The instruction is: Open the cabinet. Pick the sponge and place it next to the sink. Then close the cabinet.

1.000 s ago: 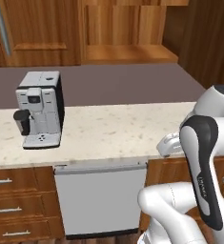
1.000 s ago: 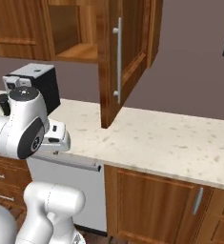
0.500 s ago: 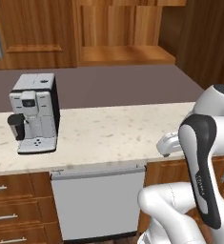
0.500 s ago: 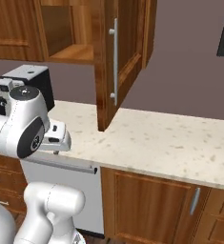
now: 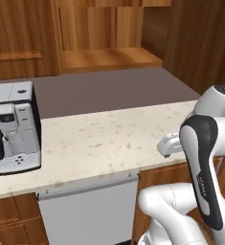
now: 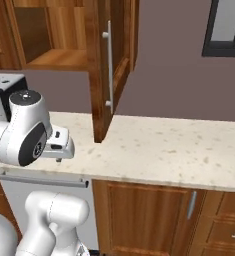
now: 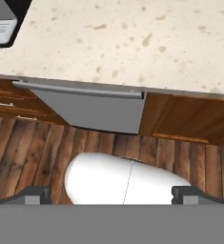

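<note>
Right now our gripper [image 7: 111,195] hangs open and empty, aimed down at the counter [image 7: 132,43] edge. We see the cabinet [image 6: 101,65] open at upper centre; its sponge, probably deeper inside, isn't discernible.

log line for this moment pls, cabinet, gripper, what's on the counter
cabinet: door open, shelf looks bare | gripper: open, holding nothing, above counter edge | sponge: not seen | counter: coffee machine at left

base views flank counter [image 5: 109,139], hand view downward
</note>
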### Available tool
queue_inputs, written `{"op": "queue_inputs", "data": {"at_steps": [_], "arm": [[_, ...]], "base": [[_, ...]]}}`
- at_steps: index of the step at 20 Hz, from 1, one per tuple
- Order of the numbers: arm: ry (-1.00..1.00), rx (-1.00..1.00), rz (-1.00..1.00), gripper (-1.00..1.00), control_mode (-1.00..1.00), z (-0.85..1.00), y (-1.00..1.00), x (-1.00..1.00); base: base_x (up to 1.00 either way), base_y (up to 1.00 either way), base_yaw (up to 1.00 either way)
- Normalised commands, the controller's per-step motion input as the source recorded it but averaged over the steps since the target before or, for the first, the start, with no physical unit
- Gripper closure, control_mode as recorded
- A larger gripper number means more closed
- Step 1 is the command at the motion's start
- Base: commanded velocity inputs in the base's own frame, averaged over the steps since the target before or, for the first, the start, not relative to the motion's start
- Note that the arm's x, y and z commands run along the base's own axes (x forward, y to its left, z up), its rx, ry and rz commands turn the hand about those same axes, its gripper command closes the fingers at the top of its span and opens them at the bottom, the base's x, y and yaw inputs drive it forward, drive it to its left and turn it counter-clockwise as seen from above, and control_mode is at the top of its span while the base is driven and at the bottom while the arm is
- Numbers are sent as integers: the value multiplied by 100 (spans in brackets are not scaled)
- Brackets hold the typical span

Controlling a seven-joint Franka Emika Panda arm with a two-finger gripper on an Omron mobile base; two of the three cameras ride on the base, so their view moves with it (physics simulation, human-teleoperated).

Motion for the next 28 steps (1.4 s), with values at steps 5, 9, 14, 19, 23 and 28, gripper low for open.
{"op": "queue_inputs", "data": {"at_steps": [5, 9, 14, 19, 23, 28], "arm": [[0, 0, 0, -100, 100, 0, 0, 0], [0, 0, 0, -100, 100, 0, 0, 0], [0, 0, 0, -100, 100, 0, 0, 0], [0, 0, 0, -100, 100, 0, 0, 0], [0, 0, 0, -100, 100, 0, 0, 0], [0, 0, 0, -100, 100, 0, 0, 0]], "base": [[0, 50, -3], [25, 40, 3], [35, 8, 2], [0, -32, 1], [0, -16, 2], [0, 0, 1]]}}
